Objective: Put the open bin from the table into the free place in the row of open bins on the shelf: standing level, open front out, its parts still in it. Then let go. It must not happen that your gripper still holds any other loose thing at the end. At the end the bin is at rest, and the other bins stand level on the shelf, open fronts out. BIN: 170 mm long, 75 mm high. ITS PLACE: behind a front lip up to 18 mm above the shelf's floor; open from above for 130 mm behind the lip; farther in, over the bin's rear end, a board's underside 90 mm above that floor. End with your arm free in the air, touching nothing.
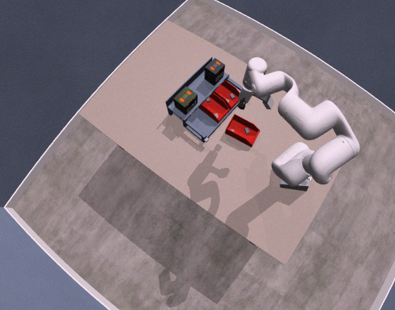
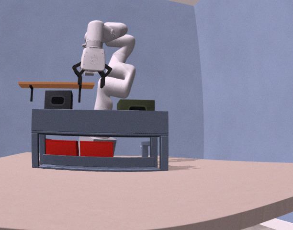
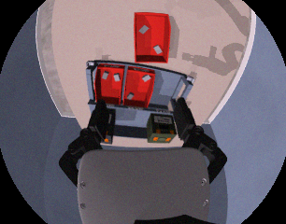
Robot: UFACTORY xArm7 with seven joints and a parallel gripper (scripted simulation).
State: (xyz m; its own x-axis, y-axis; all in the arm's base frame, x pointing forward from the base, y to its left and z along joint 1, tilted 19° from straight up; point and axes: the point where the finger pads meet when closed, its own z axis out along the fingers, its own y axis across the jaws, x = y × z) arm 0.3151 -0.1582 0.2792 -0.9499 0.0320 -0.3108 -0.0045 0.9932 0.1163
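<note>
Tool (image 1: 255, 103) (image 2: 91, 85) (image 3: 140, 105) hangs wide open and empty, the loose bin (image 1: 242, 130) (image 3: 151, 37) beyond the shelf on the table (image 1: 177, 160) (image 2: 141, 193) (image 3: 110, 28), presumably awaiting pickup!

Beyond the jaws, two bins (image 1: 212, 110) (image 1: 224, 89) (image 2: 96, 149) (image 2: 61, 147) (image 3: 139, 89) (image 3: 109, 91) stand side by side on the shelf (image 1: 197, 124) (image 2: 99, 160) (image 3: 164, 86); farther out, a third bin (image 1: 239, 128) (image 3: 152, 41) sits on the table (image 1: 141, 100) (image 2: 141, 193) (image 3: 106, 28).

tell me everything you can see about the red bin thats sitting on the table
The loose bin is a bright red, open-topped tray, longer than wide, with a smooth surface that looks like plastic. Its side walls slope down toward one end. Two small grey parts lie inside, apart from each other. It rests upright on the table, in front of the shelf's row of bins and apart from the shelf. Only the table touches it from outside; the gripper does not.
</note>
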